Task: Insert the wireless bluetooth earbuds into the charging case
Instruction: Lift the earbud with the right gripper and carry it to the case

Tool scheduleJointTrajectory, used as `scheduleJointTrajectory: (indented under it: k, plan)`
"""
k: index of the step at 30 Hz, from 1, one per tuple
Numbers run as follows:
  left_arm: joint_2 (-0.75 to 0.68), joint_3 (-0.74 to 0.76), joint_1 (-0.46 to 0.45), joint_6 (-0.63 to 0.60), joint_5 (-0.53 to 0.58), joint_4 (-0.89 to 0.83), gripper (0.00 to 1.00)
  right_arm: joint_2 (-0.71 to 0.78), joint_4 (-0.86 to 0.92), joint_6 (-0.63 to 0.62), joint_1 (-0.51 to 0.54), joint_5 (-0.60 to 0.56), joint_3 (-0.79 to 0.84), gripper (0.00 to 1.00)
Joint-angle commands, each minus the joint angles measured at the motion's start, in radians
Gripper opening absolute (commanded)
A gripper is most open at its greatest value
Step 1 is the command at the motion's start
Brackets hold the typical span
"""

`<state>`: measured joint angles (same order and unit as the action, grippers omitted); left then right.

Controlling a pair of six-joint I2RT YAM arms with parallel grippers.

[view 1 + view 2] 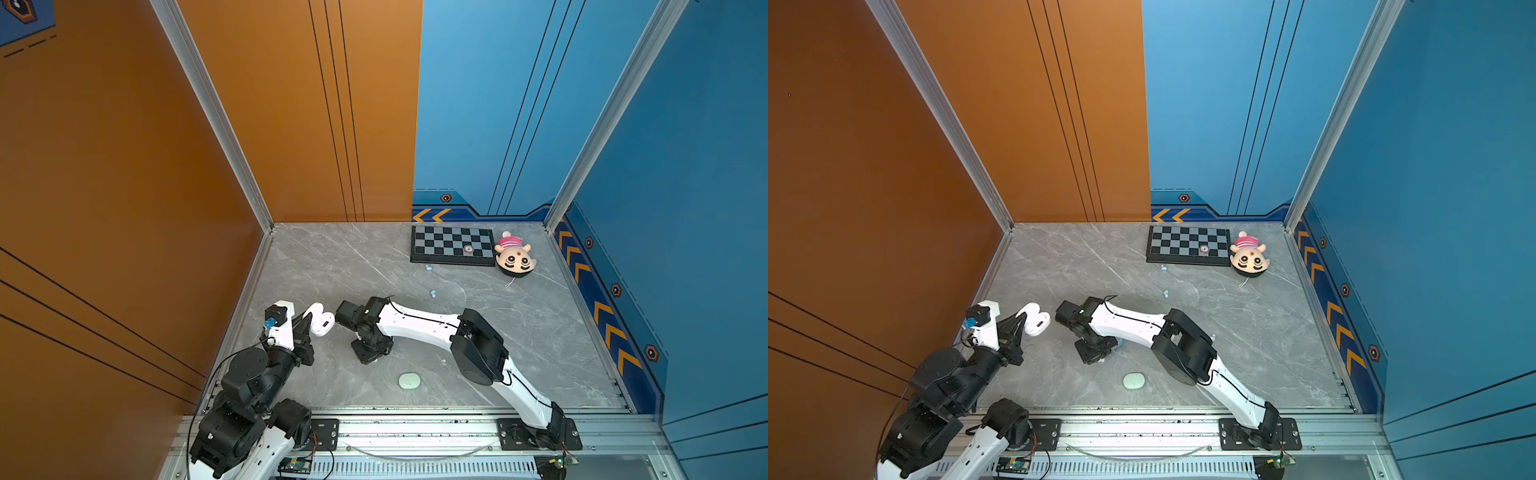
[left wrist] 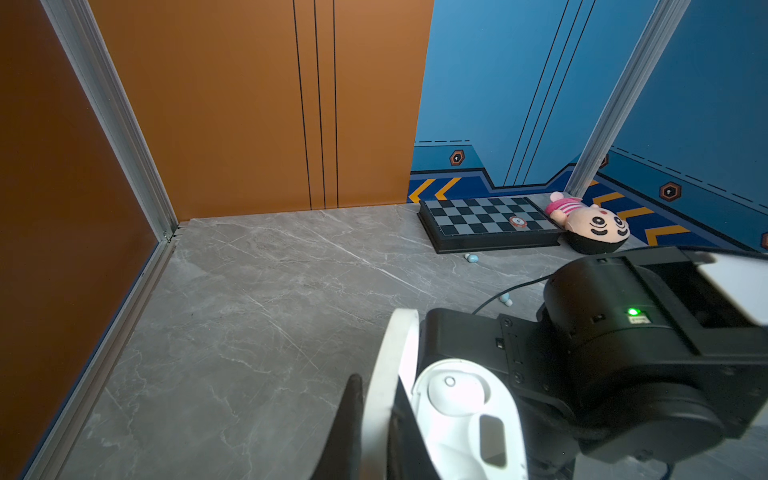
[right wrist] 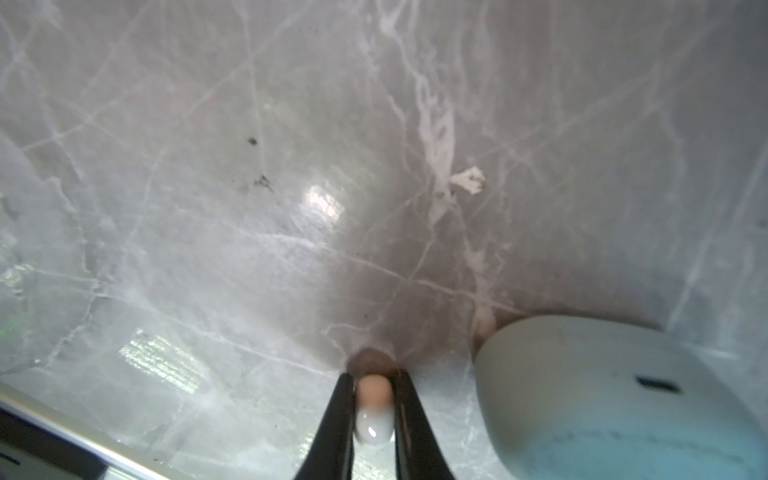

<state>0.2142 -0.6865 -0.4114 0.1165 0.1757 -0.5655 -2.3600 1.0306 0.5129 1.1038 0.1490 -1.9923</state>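
Note:
My left gripper (image 2: 376, 386) is shut on the raised lid (image 2: 390, 365) of the white charging case (image 1: 322, 322), which it holds open at the left of both top views. The case's inner tray (image 2: 457, 407) shows empty sockets. My right gripper (image 3: 374, 384) points down at the table's middle, shut on a white earbud (image 3: 374, 424) with a peach tip, low over the marble. In both top views its wrist (image 1: 365, 332) hides the fingertips. Two pale blue earbuds (image 1: 428, 268) (image 1: 433, 293) lie loose farther back.
A pale blue-grey case (image 3: 602, 399) lies right beside my right gripper. A mint green case (image 1: 409, 380) rests near the front edge. A chessboard (image 1: 451, 245) and a plush doll (image 1: 515, 257) sit at the back right. Walls enclose the grey marble table (image 1: 332, 266) on three sides.

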Motion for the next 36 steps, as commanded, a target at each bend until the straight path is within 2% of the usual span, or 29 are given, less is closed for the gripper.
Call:
scheduleJointTrajectory:
  k: [1,5,10,16,21,28,36]
  plan:
    - [0.019,0.007,0.010,-0.009,-0.017,0.040,0.00,0.056,0.027,0.012,-0.039,0.017,0.006,0.12]
    - [0.052,0.022,0.010,-0.002,-0.064,0.099,0.00,0.161,-0.037,0.019,-0.093,0.097,0.014,0.12]
    - [0.129,0.055,0.010,0.022,-0.140,0.249,0.00,0.336,-0.090,0.021,-0.185,0.193,0.064,0.12]
    - [0.281,0.076,0.010,0.049,-0.255,0.498,0.00,0.537,-0.146,0.022,-0.331,0.359,0.157,0.13]
    - [0.410,0.068,0.010,0.063,-0.348,0.653,0.00,0.635,-0.171,0.018,-0.431,0.490,0.146,0.13]
    - [0.520,0.020,0.010,0.064,-0.399,0.711,0.00,0.698,-0.271,0.053,-0.417,0.571,0.118,0.14]
    - [0.550,-0.011,0.008,0.055,-0.421,0.711,0.00,0.648,-0.361,0.093,-0.322,0.553,0.097,0.15]
